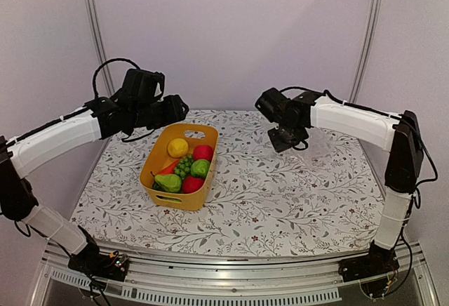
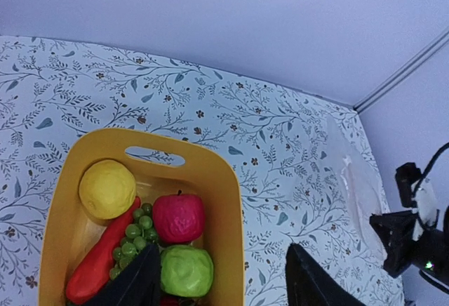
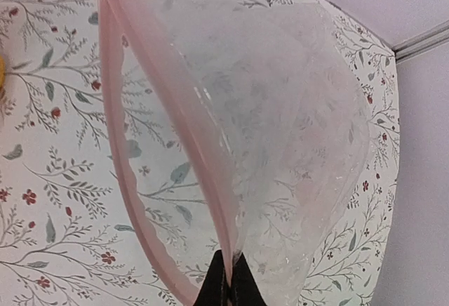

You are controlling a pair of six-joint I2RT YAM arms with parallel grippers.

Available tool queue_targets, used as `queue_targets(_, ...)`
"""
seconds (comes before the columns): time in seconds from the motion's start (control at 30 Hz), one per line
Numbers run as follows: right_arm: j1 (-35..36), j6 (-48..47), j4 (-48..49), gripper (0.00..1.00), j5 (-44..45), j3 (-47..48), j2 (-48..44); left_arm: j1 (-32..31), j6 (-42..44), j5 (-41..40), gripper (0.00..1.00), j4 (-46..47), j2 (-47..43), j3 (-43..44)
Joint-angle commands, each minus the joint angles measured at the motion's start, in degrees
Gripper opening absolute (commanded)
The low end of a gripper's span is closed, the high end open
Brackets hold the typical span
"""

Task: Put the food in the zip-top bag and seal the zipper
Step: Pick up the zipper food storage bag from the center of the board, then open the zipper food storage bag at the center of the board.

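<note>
a bench [image 1: 280,201] covered in a leafy floral cloth is set against plain pale walls, with metal rails running up the corners. toward the left side a yellow basket [image 1: 188,201] is parked, and all the food is piled inside it. a yellow round piece [image 1: 177,147] is sat at the far end with a red apple [image 1: 203,153] right beside it. a bunch of green grapes [image 1: 184,165] is wedged in the middle, touching a green apple [image 1: 200,168]. a green pear [image 1: 168,182] and another red piece [image 1: 192,184] are at the near end, and a long orange-red carrot [image 2: 98,264] is tucked along the left wall.

the left fingers [image 2: 319,285] are held spread apart up above the basket.

over on the right half the zip-top bag [image 3: 295,144] is found, clear and crinkly. the right fingers [image 3: 226,288] are pressed together with the bag's mouth edge pinched between them. the zipper [image 3: 116,144] shows up as a pinkish strip, and its two sides are bowed apart, so the mouth is left gaping. bag and basket are kept well apart.
</note>
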Motion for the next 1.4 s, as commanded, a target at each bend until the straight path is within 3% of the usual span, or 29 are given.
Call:
queue_targets(0.0, 0.17, 1.74, 1.17, 0.00, -6.73, 4.71, -5.68, -0.97, -1.90, 4.18, 0.60, 3.36, 5.87, 3.96)
queue_targets(0.23, 0.13, 7.25, 8.64, 0.00, -15.25, 4.84, -6.27, -4.86, 0.63, 10.48, 0.60, 6.82, 15.78, 12.82)
queue_targets(0.6, 0.12, 10.10, 12.73, 0.00, -20.59, 6.37, -5.67, -8.80, 0.82, 19.49, 0.63, 13.50, 21.63, 15.17)
queue_targets(0.97, 0.12, 9.39, 11.14, 0.00, -23.39, 11.21, -3.32, -8.93, -2.47, 14.81, 0.60, 7.12, 30.18, 24.52)
queue_targets(1.13, 0.13, 8.85, 9.74, 0.00, -23.33, 12.36, -2.57, -9.02, -3.17, 8.19, 0.52, -1.38, 33.06, 31.49)
queue_targets(1.37, 0.12, 9.37, 9.00, 0.00, -22.48, 12.33, -2.97, -9.04, -4.11, 3.58, 0.40, -6.84, 30.93, 32.56)
